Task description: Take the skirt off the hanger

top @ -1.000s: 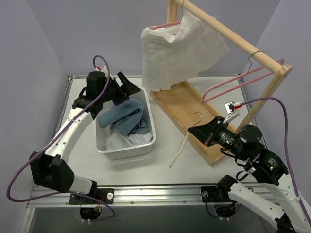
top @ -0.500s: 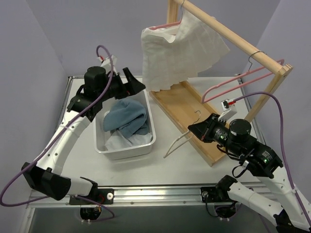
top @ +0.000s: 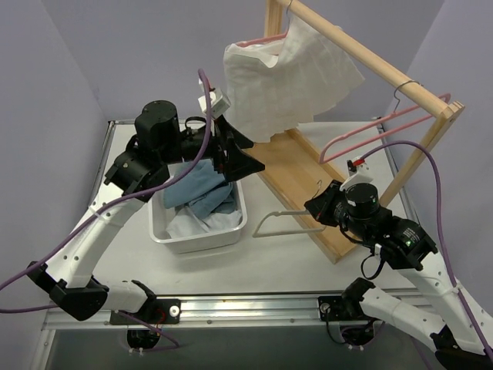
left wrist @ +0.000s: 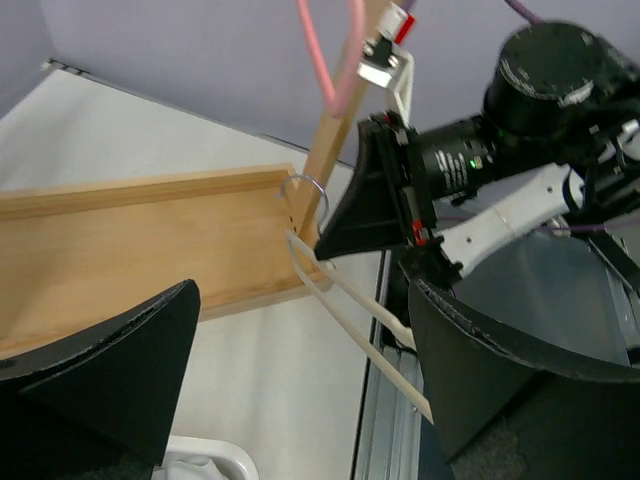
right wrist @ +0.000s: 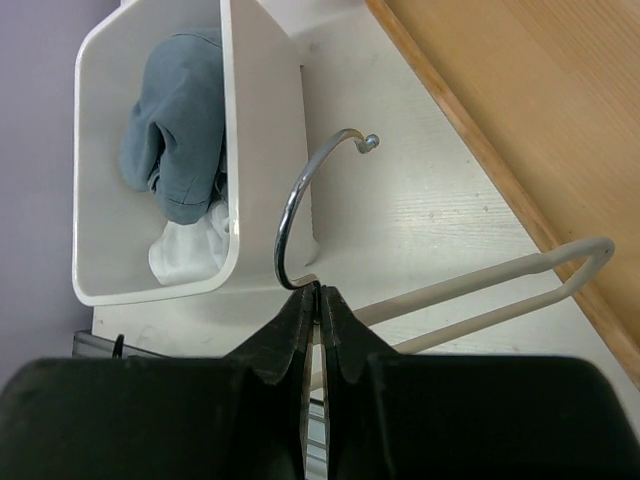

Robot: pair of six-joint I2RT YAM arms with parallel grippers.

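White skirt (top: 285, 77) hangs on its pink hanger (top: 260, 40) just above and ahead of the left gripper (top: 240, 150), spread wide, empty; right gripper (right wrist: 318, 295), farther, pinches a bare white hanger (right wrist: 470, 280).

A: what's sitting on the pale grey tabletop (top: 285, 266) besides the job items?
B: white rectangular plastic bin (top: 202, 237), sitting left of centre. It's holding a crumpled blue cloth (top: 206, 193), which is lying over a white cloth (top: 189, 225).
A: rack?
B: light wooden garment rack (top: 296, 173), standing just right of the bin. Flat base running diagonally, top rail slanting above it. A pink wire hanger (top: 383, 118) is hanging near the rail's near end.
A: anything else?
B: cream-white plastic hanger (right wrist: 480, 275) with a metal hook. Its hook is curving over the rack base and its looped end is reaching out towards the bin. Lilac walls (top: 139, 54) are closing in the back and sides.
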